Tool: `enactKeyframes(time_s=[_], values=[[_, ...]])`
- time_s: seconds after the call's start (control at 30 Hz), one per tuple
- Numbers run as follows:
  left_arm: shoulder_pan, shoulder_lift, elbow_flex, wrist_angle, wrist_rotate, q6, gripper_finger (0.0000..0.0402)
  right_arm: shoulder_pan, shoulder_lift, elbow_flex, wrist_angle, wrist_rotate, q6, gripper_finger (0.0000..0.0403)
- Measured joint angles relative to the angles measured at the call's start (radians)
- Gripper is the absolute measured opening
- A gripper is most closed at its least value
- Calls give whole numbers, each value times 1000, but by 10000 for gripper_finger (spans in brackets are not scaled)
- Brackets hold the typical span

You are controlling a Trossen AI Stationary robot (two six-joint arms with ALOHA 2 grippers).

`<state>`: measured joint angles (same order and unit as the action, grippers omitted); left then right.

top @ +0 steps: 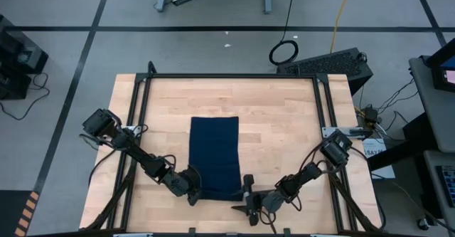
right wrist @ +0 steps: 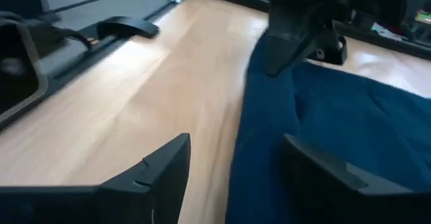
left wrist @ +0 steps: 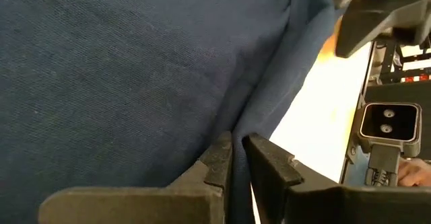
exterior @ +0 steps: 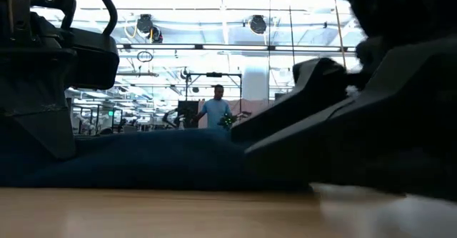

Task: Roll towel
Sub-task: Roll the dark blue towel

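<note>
While towel (top: pixel 214 155) lies flat, long axis front-to-back, left hand (top: pixel 193 192) pinches near corner; right hand (top: pixel 248 198) open.

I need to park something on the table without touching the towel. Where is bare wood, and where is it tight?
Bare table shows on both sides of the towel, between it and the black frame rails, and in a strip beyond its far edge. The near edge is crowded: the left gripper, jaws pinched on the towel's corner, and the right gripper, jaws open, sit there.
</note>
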<state>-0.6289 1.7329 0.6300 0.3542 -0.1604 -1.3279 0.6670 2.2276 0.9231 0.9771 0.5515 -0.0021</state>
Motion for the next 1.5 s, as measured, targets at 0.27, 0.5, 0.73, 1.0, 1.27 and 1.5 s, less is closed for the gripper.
enactKeyframes(time_s=[0.27,0.5,0.73,1.0,1.27,1.5], values=[[0,0,0,2,0,-3,47,-11,25,13,-30,53,86,222],[0,0,0,6,0,-3,48,-18,25,13,-83,66,167,222],[0,0,0,5,0,13,48,-31,24,14,-143,56,255,209],[0,-63,0,0,10,108,96,-35,25,12,-149,66,298,140],[-4,-291,0,-150,29,293,207,-38,26,12,-146,61,328,94],[-108,-409,0,-124,-214,612,225,-42,27,11,-142,51,358,78]])
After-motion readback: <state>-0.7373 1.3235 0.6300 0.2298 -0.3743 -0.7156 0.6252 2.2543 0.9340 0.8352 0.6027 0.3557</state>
